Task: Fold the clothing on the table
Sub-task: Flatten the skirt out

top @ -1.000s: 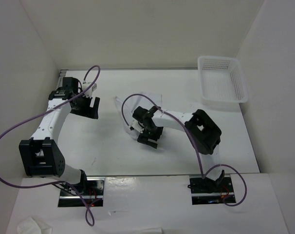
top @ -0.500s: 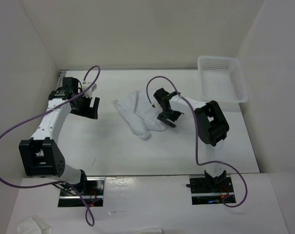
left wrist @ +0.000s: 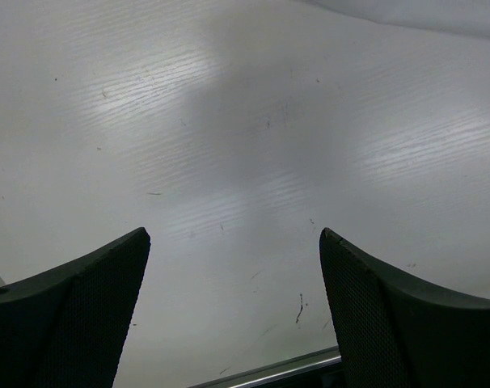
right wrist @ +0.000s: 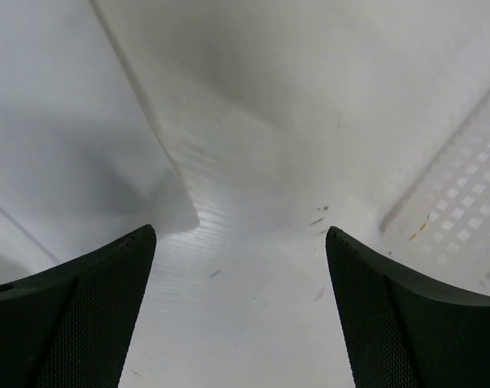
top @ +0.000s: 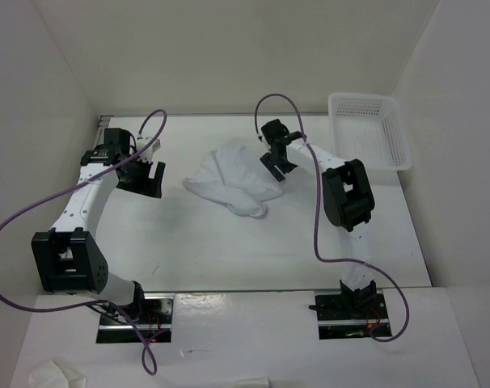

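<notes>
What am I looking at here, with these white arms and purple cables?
These are two robot arms bolted to the near edge of a white table. The wide picture is taken from above and behind them. The other two come from a small camera on each wrist, so the dark shapes at the bottom are that arm's own fingers. A crumpled white cloth lies mid-table, and a white mesh basket sits at the far right. The left gripper is over bare table left of the cloth; the right gripper is by the cloth's right edge. Both are open and hold nothing.
</notes>
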`<act>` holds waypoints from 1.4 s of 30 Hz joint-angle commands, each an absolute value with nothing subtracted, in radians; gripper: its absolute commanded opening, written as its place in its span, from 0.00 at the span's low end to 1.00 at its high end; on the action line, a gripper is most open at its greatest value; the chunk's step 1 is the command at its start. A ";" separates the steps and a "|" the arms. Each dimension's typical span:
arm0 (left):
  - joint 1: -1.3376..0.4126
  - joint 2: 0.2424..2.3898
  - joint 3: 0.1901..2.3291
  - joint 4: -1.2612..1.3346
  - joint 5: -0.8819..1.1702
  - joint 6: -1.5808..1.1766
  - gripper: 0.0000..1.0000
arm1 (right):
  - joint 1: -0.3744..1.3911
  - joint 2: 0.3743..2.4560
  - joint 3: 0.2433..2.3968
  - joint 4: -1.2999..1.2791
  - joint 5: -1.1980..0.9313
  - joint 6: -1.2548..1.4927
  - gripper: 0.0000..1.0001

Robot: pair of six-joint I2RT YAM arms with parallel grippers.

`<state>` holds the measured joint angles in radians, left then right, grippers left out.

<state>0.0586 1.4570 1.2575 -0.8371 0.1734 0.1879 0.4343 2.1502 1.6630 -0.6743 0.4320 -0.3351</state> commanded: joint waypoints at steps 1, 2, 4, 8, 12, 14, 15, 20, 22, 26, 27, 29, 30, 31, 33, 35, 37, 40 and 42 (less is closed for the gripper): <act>0.064 1.442 1.284 -0.842 0.172 0.219 0.92 | 0.442 2.080 1.795 -0.701 0.304 -0.268 0.90; 0.064 1.442 1.284 -0.842 0.172 0.219 0.92 | 0.442 2.071 1.807 -0.701 0.304 -0.268 0.90; 0.064 1.454 1.284 -0.842 0.181 0.219 0.92 | 0.442 2.071 1.838 -0.701 0.313 -0.268 0.91; 0.064 1.465 1.307 -0.842 0.202 0.219 0.92 | 0.442 2.132 1.897 -0.727 0.324 -0.255 0.91; 0.064 1.485 1.328 -0.842 0.212 0.219 0.92 | 0.442 2.128 1.917 -0.811 0.148 -0.244 0.91; 0.049 1.517 1.356 -0.842 0.221 0.230 0.92 | 0.442 2.115 1.907 -0.845 0.080 -0.255 0.91; 0.026 1.535 1.373 -0.842 0.221 0.230 0.92 | 0.442 2.090 1.892 -0.865 0.031 -0.255 0.91; -0.058 1.750 1.624 -0.842 0.294 0.195 0.92 | 0.442 2.023 1.728 -0.853 0.021 -0.264 0.87; -0.092 1.865 1.733 -0.864 0.327 0.184 0.92 | 0.442 1.975 1.636 -0.835 0.031 -0.273 0.87; -0.130 2.075 2.041 -0.939 0.441 0.175 0.89 | 0.442 1.887 1.504 -0.821 0.031 -0.291 0.87; -0.147 2.157 2.099 -0.951 0.451 0.190 0.87 | 0.433 1.872 1.484 -0.821 0.031 -0.291 0.87; -0.173 2.241 2.282 -0.997 0.460 0.221 0.86 | 0.422 1.832 1.444 -0.821 0.014 -0.291 0.87; -0.182 2.322 2.342 -1.014 0.450 0.247 0.86 | 0.408 1.821 1.433 -0.821 0.002 -0.291 0.87; -0.198 2.365 2.473 -1.032 0.449 0.258 0.85 | 0.394 1.812 1.424 -0.821 0.002 -0.291 0.87; -0.210 2.521 2.653 -1.130 0.423 0.273 0.83 | 0.379 1.801 1.404 -0.831 -0.009 -0.291 0.87; -0.221 2.665 2.927 -1.241 0.410 0.300 0.79 | 0.367 1.792 1.394 -0.831 -0.009 -0.291 0.87; -0.251 2.689 2.925 -1.241 0.345 0.337 0.75 | 0.345 1.781 1.394 -0.831 -0.020 -0.291 0.87; -0.302 2.794 3.084 -1.280 0.249 0.373 0.71 | 0.334 1.781 1.385 -0.841 -0.031 -0.291 0.87; -0.324 2.818 3.138 -1.290 0.216 0.397 0.69 | 0.334 1.802 1.385 -0.841 -0.031 -0.291 0.87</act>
<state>-0.2859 2.8037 3.0440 -1.2171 0.2878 0.3244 0.3336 1.8217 1.3922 -0.8307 -0.0078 -0.2852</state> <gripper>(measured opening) 0.697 0.877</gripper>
